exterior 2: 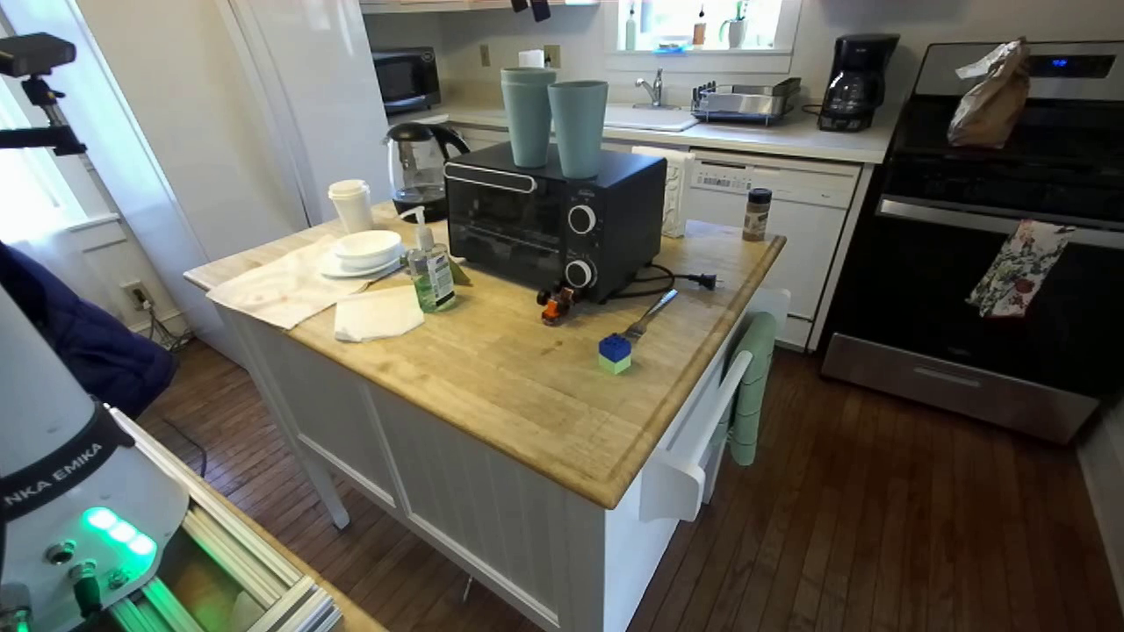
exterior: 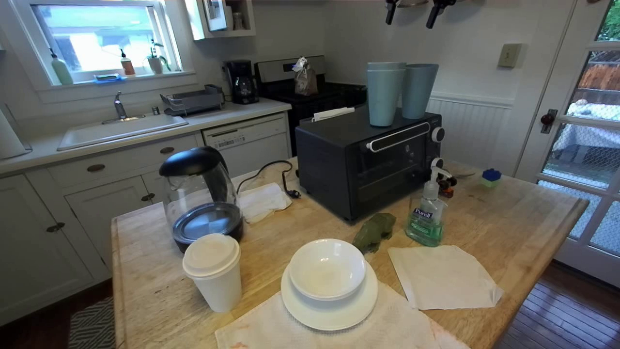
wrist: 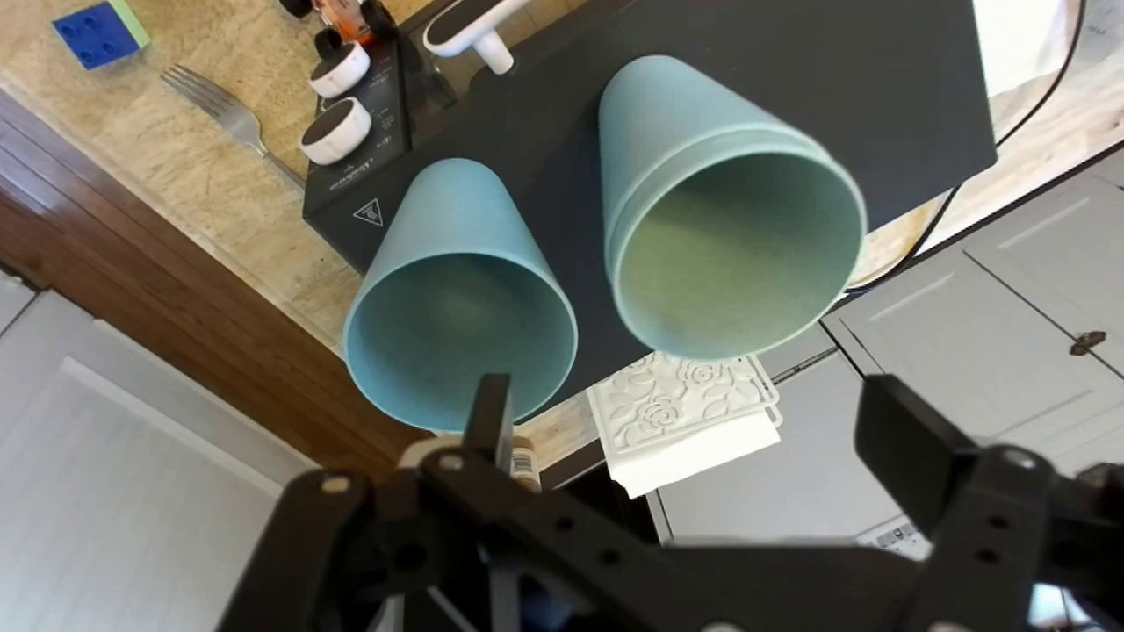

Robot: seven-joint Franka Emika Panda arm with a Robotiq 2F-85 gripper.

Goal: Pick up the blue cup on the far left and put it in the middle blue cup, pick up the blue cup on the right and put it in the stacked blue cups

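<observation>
Nearest the wrist camera, our gripper (wrist: 689, 412) is spread wide with nothing between its fingers; beyond it, the lone blue cup (wrist: 461, 303) and the stacked blue cups (wrist: 729, 241) stand upright on the toaster oven (exterior: 368, 169), their rims apart, and in both exterior views the lone cup is on the right. We judge the step in hand to be nesting it in the stack. In the wrist view the finger at left overlaps its rim, but depth reads poorly there, so we can't say whether that fingertip is inside the mouth. We should close squarely and lightly on one wall, lift straight until the base clears the stack, centre it over the stack's mouth, lower it upright and only then let go; a sideways brush could tip either. On the near part of the wooden island (exterior: 513, 220) the white bowl (exterior: 328, 267) sits empty on a plate (exterior: 334, 315), and the lidded white cup (exterior: 218, 281) to its left shows nothing of its inside. Farther back, the sanitizer bottle (exterior: 426, 220) on the right holds green liquid, and the glass kettle (exterior: 198, 196) on the left looks clear through its upper half. On the oven, we see nothing inside the lone cup or the stack's top cup.
</observation>
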